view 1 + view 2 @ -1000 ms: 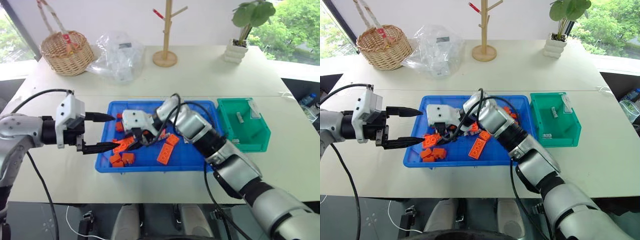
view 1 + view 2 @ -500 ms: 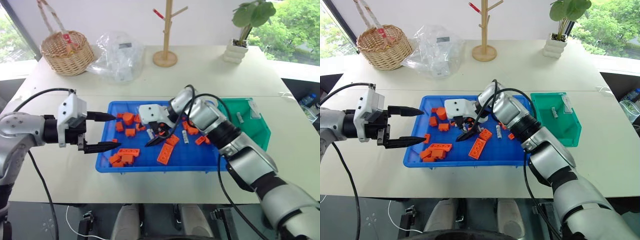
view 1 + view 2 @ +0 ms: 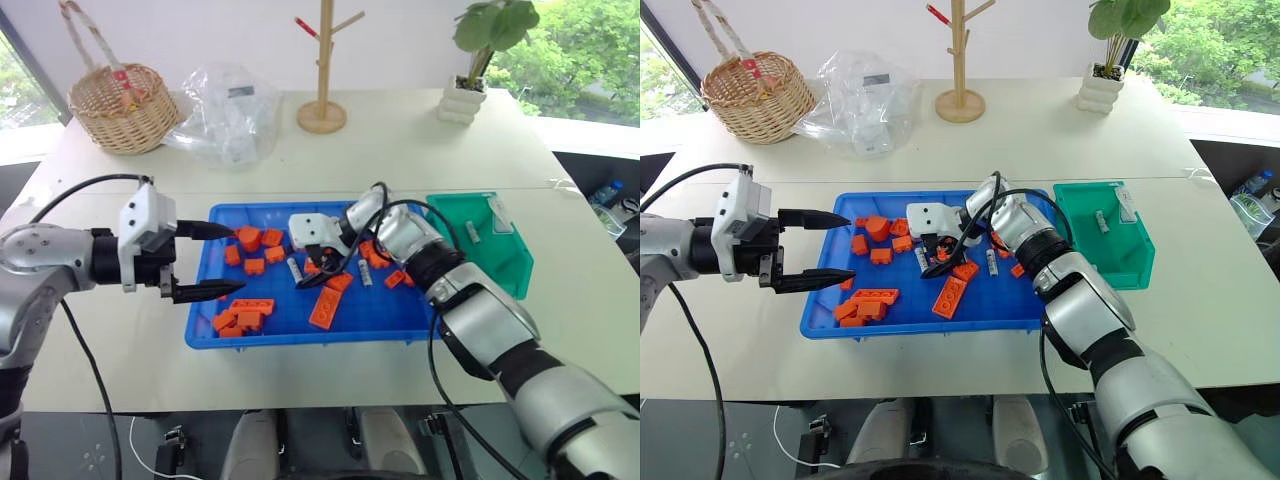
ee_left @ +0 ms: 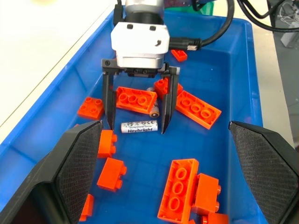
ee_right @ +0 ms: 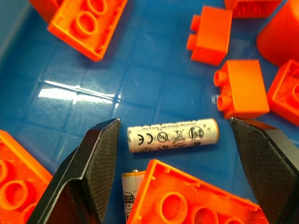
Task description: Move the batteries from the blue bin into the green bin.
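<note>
The left gripper hovers spread wide at the blue bin's left edge. The right gripper straddles a battery, fingers apart. Closing, they might also snag the orange brick just behind.

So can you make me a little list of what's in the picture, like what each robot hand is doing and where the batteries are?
right gripper: open, fingers straddling a battery on the blue bin floor, not yet gripping
left gripper: open, hovering at the blue bin's left edge, empty
second battery: half under an orange brick
green bin: right of the blue bin, two batteries inside
bricks: scattered in the blue bin
</note>
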{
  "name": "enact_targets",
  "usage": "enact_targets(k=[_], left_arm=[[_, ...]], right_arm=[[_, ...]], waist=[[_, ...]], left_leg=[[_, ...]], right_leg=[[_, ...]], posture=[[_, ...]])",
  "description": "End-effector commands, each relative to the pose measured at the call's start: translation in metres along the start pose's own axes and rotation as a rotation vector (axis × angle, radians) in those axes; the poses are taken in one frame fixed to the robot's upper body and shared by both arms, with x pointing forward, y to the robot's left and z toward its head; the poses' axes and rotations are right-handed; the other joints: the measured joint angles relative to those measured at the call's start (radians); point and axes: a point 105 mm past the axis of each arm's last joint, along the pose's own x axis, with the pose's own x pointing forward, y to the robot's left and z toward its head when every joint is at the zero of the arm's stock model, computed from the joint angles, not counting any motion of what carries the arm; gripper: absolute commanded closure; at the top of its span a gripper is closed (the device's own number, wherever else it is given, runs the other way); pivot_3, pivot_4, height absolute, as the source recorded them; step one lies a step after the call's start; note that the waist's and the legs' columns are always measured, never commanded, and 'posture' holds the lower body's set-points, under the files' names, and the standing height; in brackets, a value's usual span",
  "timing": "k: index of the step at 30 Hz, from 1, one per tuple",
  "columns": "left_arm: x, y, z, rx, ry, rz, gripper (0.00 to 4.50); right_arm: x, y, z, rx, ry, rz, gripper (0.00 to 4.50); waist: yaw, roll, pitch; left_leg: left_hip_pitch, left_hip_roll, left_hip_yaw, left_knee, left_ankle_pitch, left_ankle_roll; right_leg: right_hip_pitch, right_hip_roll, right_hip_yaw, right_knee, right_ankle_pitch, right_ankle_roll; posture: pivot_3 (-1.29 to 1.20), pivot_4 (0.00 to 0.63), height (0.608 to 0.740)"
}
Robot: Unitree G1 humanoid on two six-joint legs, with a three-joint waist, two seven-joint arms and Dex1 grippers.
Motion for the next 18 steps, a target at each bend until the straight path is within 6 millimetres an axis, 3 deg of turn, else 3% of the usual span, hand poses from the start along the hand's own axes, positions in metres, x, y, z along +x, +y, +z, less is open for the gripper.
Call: enact_targets(k=[1,4,6,9,13,14,16,18], left_arm=[[-0.003,0.0,0.01,0.036,-0.02,0.006,0.0],[-0.002,0.001,0.011,0.04,-0.022,0.005,0.0],[-0.002,0.001,0.011,0.043,-0.023,0.003,0.0],[-0.001,0.001,0.011,0.042,-0.024,-0.001,0.0],[0.002,0.002,0.009,0.037,-0.029,-0.003,0.0],[0.002,0.002,0.009,0.036,-0.031,-0.003,0.0],[0.003,0.002,0.006,0.031,-0.032,-0.004,0.0],[0.005,0.001,0.003,0.025,-0.035,-0.008,0.0]], right_arm=[[-0.005,-0.007,0.009,-0.032,-0.011,-0.023,0.66],[-0.006,-0.006,0.008,-0.014,-0.019,-0.005,1.46],[-0.008,-0.005,0.009,-0.013,-0.028,0.002,2.27],[-0.013,-0.008,0.017,-0.005,-0.063,-0.018,2.27],[-0.066,-0.021,0.052,0.085,-0.276,-0.155,2.27],[-0.075,-0.021,0.055,0.103,-0.301,-0.184,2.27],[-0.113,-0.025,0.058,0.192,-0.371,-0.304,2.27],[-0.156,-0.02,0.048,0.286,-0.397,-0.431,2.27]], waist=[[0.0,0.0,0.0],[0.0,0.0,0.0],[0.0,0.0,0.0],[0.0,0.0,0.0],[0.005,0.0,0.001],[0.006,0.0,0.001],[0.011,0.0,0.001],[0.018,0.0,0.0]], left_leg=[[0.0,0.0,0.0,0.0,0.0,0.0],[0.0,0.0,0.0,0.0,0.0,0.0],[0.0,0.0,0.0,0.0,0.0,0.0],[0.0,0.0,0.0,0.0,0.0,0.0],[0.0,0.0,-0.002,0.0,0.0,0.0],[-0.001,0.0,-0.003,0.0,0.0,0.0],[-0.001,0.0,-0.004,0.0,0.0,0.0],[-0.001,0.0,-0.004,0.0,0.0,0.0]], right_leg=[[0.0,0.0,0.0,0.0,0.0,0.0],[0.0,0.0,0.0,0.0,0.0,0.0],[0.0,0.0,0.0,0.0,0.0,0.0],[0.0,0.0,0.0,0.0,0.0,0.0],[0.0,0.0,0.0,0.0,0.0,0.0],[0.0,0.0,0.0,0.0,0.0,0.0],[0.0,-0.001,0.0,0.0,0.0,0.0],[0.0,-0.002,0.0,0.0,0.0,0.0]], posture=[[0.0,0.15,0.736],[0.0,0.15,0.736],[0.0,0.15,0.736],[0.0,0.15,0.736],[0.0,0.15,0.736],[0.0,0.15,0.736],[0.0,0.15,0.736],[0.0,0.15,0.736]])
